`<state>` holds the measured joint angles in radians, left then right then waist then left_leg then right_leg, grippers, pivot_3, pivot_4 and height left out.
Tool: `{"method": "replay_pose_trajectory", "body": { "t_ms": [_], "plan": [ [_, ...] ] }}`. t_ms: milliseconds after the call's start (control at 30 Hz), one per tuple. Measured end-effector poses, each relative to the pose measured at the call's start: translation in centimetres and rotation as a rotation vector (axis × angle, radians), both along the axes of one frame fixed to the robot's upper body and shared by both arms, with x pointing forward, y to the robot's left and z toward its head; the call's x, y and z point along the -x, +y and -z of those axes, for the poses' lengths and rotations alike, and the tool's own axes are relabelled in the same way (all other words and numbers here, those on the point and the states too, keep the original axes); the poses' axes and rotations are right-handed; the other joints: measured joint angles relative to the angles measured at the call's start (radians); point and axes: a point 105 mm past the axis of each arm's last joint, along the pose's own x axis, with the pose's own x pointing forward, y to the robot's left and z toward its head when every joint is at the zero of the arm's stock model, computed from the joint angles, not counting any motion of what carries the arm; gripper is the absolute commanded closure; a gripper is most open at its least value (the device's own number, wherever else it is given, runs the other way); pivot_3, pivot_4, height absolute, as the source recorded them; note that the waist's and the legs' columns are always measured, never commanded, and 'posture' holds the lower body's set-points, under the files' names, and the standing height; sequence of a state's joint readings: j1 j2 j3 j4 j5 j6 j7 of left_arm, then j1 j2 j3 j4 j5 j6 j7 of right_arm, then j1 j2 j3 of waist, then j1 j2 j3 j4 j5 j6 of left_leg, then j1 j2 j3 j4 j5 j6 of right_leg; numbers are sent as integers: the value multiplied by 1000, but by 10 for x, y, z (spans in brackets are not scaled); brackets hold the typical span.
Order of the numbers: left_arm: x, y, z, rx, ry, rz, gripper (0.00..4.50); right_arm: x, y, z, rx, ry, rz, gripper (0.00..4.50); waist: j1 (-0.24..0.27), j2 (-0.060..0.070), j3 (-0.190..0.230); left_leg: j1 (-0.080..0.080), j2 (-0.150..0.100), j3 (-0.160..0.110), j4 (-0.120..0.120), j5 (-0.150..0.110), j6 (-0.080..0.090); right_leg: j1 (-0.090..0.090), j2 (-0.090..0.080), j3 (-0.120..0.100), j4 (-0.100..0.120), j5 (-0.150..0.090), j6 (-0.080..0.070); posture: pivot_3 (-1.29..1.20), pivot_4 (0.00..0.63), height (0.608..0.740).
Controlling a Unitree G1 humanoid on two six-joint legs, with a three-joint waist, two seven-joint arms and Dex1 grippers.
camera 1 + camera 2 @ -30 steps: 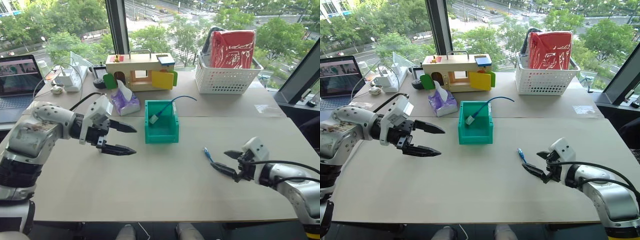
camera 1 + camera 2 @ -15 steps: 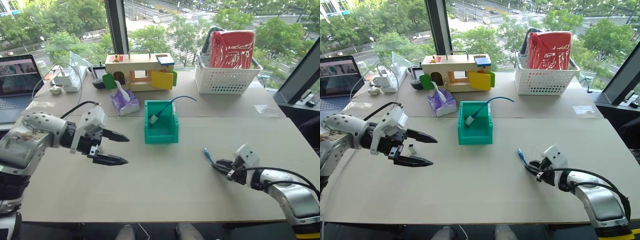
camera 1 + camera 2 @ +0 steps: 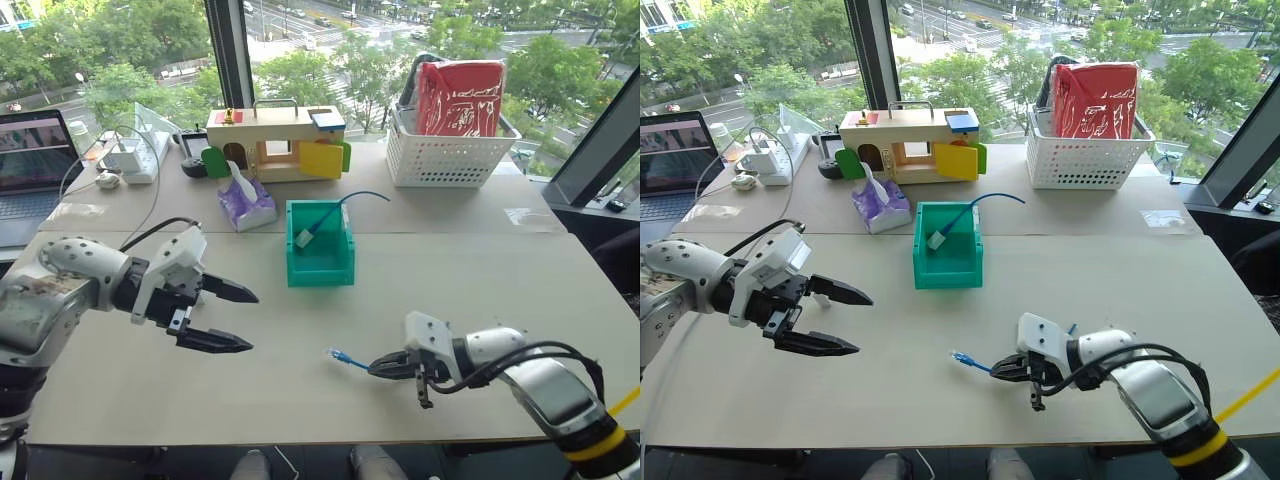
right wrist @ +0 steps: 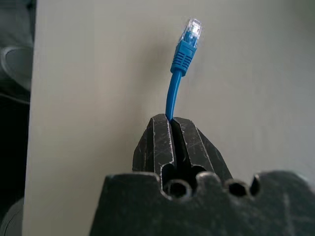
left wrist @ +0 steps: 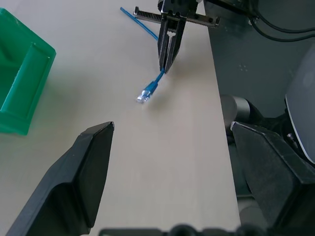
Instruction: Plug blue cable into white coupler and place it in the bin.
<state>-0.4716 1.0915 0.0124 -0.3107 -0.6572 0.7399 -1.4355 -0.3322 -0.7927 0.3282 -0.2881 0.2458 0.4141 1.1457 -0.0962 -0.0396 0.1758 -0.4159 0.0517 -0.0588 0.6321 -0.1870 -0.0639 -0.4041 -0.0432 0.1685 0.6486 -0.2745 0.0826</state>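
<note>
The right gripper [image 4: 171, 120] has its jaws clamped on the thin bright-blue network cable [image 4: 173, 93], just behind the blue strain-relief boot, so the clear plastic plug [image 4: 190, 30] sticks out free in front of the fingertips. In the head views this plug hangs low over the pale table [image 3: 300, 400], pointing towards the robot's left, while the rest of the cable trails behind the jaws.

A 2nd blue cable [image 3: 345, 205] lies in the teal-green open-topped plastic bin [image 3: 320, 268], running out over its back wall. At its end inside the bin sits a small white block [image 3: 305, 238], probably the white coupler, though it is too small to be sure.

The left gripper [image 3: 228, 318] hovers above the table well to the left of the bin, jaws wide apart and holding nothing.

The cable looks light, thin and floppy: it will sag and swing unless gripped close to the plug, as it is now. The plug is small, hard and smooth, with a brittle latch tab, so squeezing belongs on the boot, not on the clear part. The coupler, tiny and light, would slide away under any push; its sides want pinching while the plug goes in straight.
</note>
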Motion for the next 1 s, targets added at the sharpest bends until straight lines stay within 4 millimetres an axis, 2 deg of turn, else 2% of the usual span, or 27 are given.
{"method": "replay_pose_trajectory", "body": {
  "t_ms": [100, 200, 300, 400, 500, 567, 667, 733, 800, 867, 1000],
  "plan": [
    [2, -1, 0, -1, -1, 5, 384, -14, 2, -4, 63, -49, -82, 4474, 5, -1, 0, 0, 0, 0, 0, 0, 0, 0, 0, 0, 0, 0, 0, 0, 150, 740],
    [2, -2, 1, -7, -8, -2, 384, -22, 14, -1, 79, -51, -151, 4474, 3, -1, 1, -1, 0, 0, -1, 0, 0, -1, 0, 0, 0, 0, -1, 0, 150, 740],
    [6, 0, 9, -18, 9, -16, 384, -32, 25, -2, 77, -76, -206, 4474, -2, -1, 1, 0, 0, 0, -2, 0, 0, -2, 0, 0, 1, 4, -8, 0, 150, 740],
    [9, 1, 15, -35, 25, -26, 384, -40, 23, -4, 93, -86, -214, 3578, -1, -1, 2, 0, 0, 0, -2, 0, 0, -2, 0, 0, 0, 4, -8, 0, 150, 740],
    [10, 5, 16, -60, 25, -37, 384, -41, 24, -5, 90, -71, -229, 2458, 2, -1, 2, 0, 0, 0, -2, 0, 0, -1, 0, -1, 0, 4, -8, 0, 150, 740],
    [10, 7, 19, -79, 23, -46, 384, -41, 24, -7, 81, -65, -224, 1870, 1, -1, 2, 0, 0, 0, -2, 0, 0, -1, 0, -1, 0, 4, -8, 0, 150, 740],
    [5, 5, 27, -119, -20, -32, 384, -43, 21, -25, -1, -58, -173, 789, 2, 0, 2, 0, 0, 0, -2, 0, 0, -1, 0, -1, 1, 5, -8, 0, 150, 740],
    [-1, -6, 31, -87, -47, -12, 384, -45, 20, -40, -44, -79, -145, 134, 8, 0, 2, 0, 0, -1, -1, 0, 0, 0, 0, -1, 1, 5, -8, 0, 150, 740],
    [-14, -27, 34, -27, -94, 26, 384, -47, 20, -62, -108, -120, -92, 53, 20, 0, 2, -1, 0, -2, 0, 0, 0, 0, 0, -2, 1, 5, -8, 0, 150, 740],
    [-19, -36, 40, -29, -109, 51, 384, -48, 17, -74, -135, -174, -51, 53, 22, 0, 2, -1, 0, -2, 0, 0, 0, 0, 0, -2, 1, 5, -9, 0, 150, 740],
    [-26, -59, 50, -9, -119, 102, 384, -54, -11, -83, -121, -258, 120, 53, 33, 0, 2, -1, -1, -2, -1, -1, 1, 0, 0, -2, 0, 5, -9, 0, 150, 740]
  ]
}}
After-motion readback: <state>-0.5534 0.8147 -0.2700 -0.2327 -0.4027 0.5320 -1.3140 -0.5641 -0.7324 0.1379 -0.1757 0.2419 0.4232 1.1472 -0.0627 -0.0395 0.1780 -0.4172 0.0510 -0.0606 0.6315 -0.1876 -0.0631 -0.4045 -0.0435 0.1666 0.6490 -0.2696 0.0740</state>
